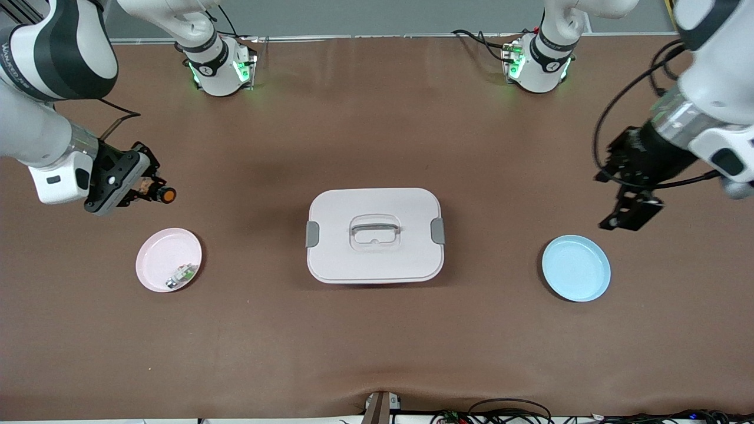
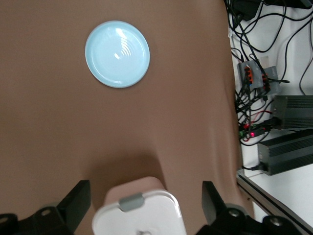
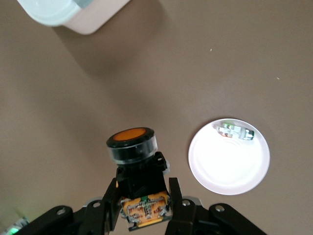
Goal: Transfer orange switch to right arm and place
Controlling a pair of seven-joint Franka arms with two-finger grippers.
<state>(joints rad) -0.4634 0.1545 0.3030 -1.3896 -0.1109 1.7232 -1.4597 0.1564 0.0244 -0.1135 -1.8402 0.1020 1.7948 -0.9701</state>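
Table (image 1: pixel 377 353) under brown cloth; three containers in a row across it. Pink plate (image 1: pixel 159 262) toward the right arm's end; a small green-white-silver part (image 1: pixel 181 275) lies in it, close to the rim on the side nearer the front camera; the same plate (image 3: pixel 230 171) and part (image 3: pixel 235 131) show in the right wrist view. Lidded box (image 1: pixel 374 235) at the middle, pale pink, lid on, grey clip at each end, recessed handle on top; contents hidden; one clipped end of the box (image 2: pixel 142 213) shows in the left wrist view. Blue plate (image 1: pixel 576 268) toward the left arm's end, nothing in it; seen too from the left wrist, blue plate (image 2: pixel 117 54).

Right gripper (image 1: pixel 154 193) up over bare cloth, above the table farther from the front camera than the pink plate; its fingers are clamped on the switch (image 1: pixel 165 194), orange cap pointing outward past the fingertips; right wrist view shows the switch (image 3: pixel 132 144) pinched by its black body, right gripper (image 3: pixel 145 200).

Left gripper (image 1: pixel 630 215) hangs over the cloth beside the blue plate, fingers spread wide, holding nothing; left gripper (image 2: pixel 146 205); this arm is drawing away from the table's middle.
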